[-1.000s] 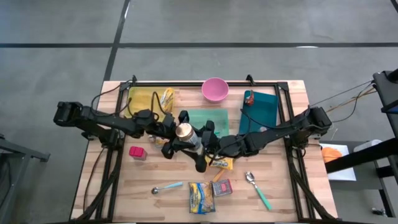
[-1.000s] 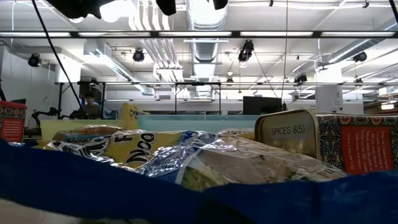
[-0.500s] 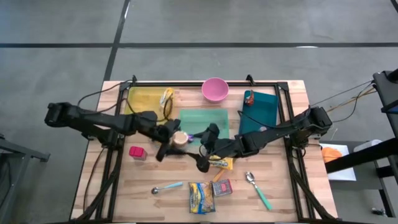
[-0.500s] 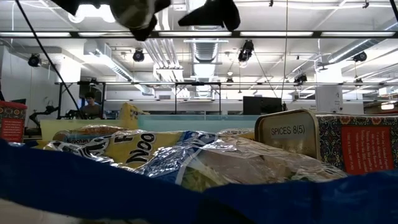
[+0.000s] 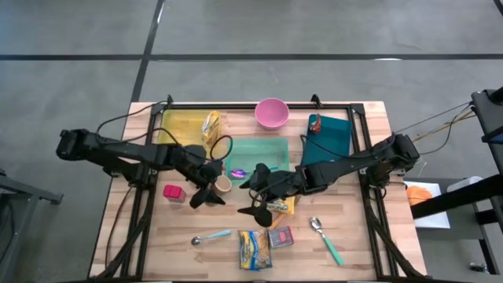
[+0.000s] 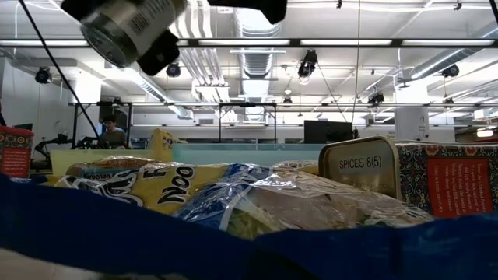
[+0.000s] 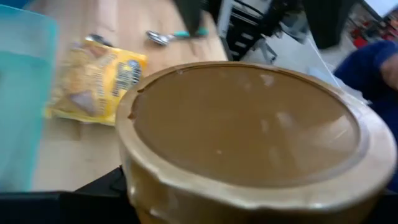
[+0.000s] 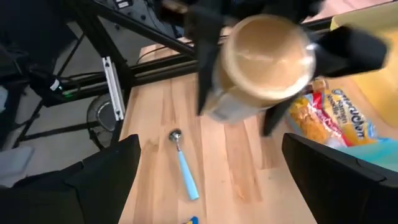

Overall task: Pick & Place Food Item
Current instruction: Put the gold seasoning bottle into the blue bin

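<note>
A jar with a tan lid [image 5: 223,184] hangs above the table's middle, and my left gripper [image 5: 212,189] is shut on it. The lid [image 7: 242,124] fills the left wrist view. The low view catches the jar's metallic, labelled body [image 6: 124,29] tilted near the top. My right gripper [image 5: 254,192] stands open just to the jar's right, facing the lid [image 8: 267,53], its fingers wide apart and touching nothing. My left gripper pinches the jar's body [image 8: 229,107] behind the lid between its two fingers [image 8: 205,68], one on each side. The fingers come from the table's left, slanting a little down. The jar is lifted clear and tipped, its lid toward the right arm.
Below the grippers lie a snack bag [image 5: 280,206] and a green mat [image 5: 263,152]. A red box [image 5: 174,192], blue spoon [image 5: 211,237], noodle pack [image 5: 254,249], spice tin [image 5: 280,236] and teal spoon [image 5: 326,240] lie nearer. A pink bowl [image 5: 272,112], yellow mat [image 5: 181,126] and teal mat [image 5: 330,137] are farther.
My left gripper has drawn back toward the table's left and sunk a little, carrying the jar. The jar has turned from slanting with its body toward the right arm to tilting with its lid up and somewhat toward the right arm. My right gripper has tipped its fingers up toward level.
</note>
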Robot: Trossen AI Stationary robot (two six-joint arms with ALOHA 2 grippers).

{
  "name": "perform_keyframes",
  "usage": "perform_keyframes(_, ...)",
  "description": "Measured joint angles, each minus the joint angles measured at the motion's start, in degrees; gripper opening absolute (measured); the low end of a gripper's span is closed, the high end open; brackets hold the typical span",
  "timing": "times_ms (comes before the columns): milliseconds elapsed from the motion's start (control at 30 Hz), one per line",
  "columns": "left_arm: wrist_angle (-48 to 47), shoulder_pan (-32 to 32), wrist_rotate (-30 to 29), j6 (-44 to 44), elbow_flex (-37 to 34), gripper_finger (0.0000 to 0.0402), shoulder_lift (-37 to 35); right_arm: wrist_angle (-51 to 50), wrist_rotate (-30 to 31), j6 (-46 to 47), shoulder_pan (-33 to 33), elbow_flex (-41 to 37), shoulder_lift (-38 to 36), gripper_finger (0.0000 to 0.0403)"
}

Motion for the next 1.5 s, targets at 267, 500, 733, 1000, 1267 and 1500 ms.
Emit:
perform_keyframes(267,4.19,-0.24,0.04,-1.45,0.0,0.0268,0.15,-4.54,-2.21,-0.71,-3.82,3.34,-0.01,0.0386)
perform_keyframes(500,5.91,-0.2,0.16,-2.68,0.07,0.0268,1.36,-4.69,-5.1,-0.98,-6.17,4.37,0.0,0.0386)
perform_keyframes(733,-1.87,-0.11,3.0,-0.04,9.48,0.0268,8.85,-5.95,-8.03,-1.31,-6.32,5.16,0.0,0.0386)
perform_keyframes(1000,-9.05,-0.22,4.33,3.89,17.81,0.0268,16.43,-6.85,-10.6,-1.22,-6.06,5.14,0.0,0.0386)
perform_keyframes(1267,-8.82,-0.22,6.59,5.51,19.26,0.0268,17.37,-6.58,-12.26,-1.48,-5.91,5.09,0.0,0.0386)
perform_keyframes(1500,-8.63,-0.22,7.26,5.56,19.52,0.0268,17.22,-6.29,-12.73,-1.3,-5.89,5.05,0.0,0.0386)
